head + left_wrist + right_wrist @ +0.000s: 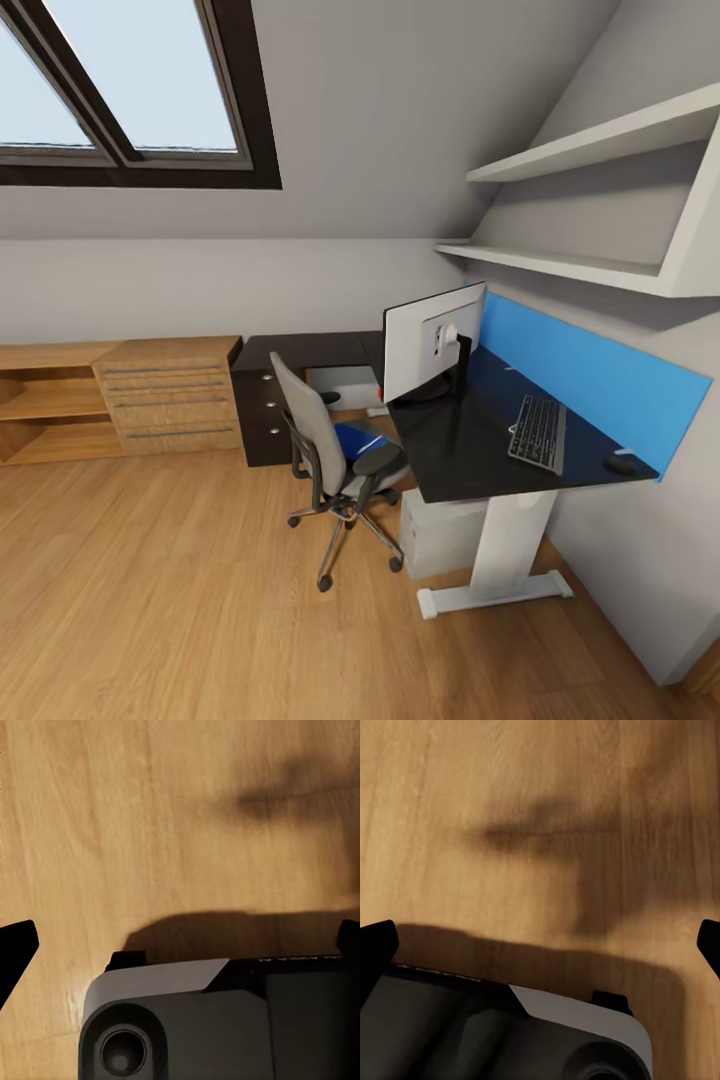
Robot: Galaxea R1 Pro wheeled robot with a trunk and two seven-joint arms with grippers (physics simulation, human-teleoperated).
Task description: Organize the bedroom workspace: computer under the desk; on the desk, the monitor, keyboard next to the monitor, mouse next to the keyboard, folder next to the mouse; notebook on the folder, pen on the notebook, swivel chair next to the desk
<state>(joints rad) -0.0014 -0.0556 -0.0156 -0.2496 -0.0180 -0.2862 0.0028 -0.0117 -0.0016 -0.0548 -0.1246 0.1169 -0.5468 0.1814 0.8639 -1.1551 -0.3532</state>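
The black desk (470, 455) with its blue back panel stands along the right wall. On it is the monitor (432, 340), its pale back toward me, with the keyboard (538, 432) and the mouse (620, 464) further right. The light grey computer (440, 530) sits under the desk. The swivel chair (335, 450) stands in front of the desk with the blue folder (355, 438) on its seat. The notebook and the pen are out of view. My left gripper (180, 941) and right gripper (544, 945) hang open over the wooden floor, nothing between their fingers.
A light wooden drawer chest (170, 395) and low open shelves (45, 410) line the back wall. A dark drawer unit (262, 410) stands beside them. White wall shelves (600, 200) hang above the desk. A roof window (130, 90) is at the upper left. Open floor (180, 600) lies before me.
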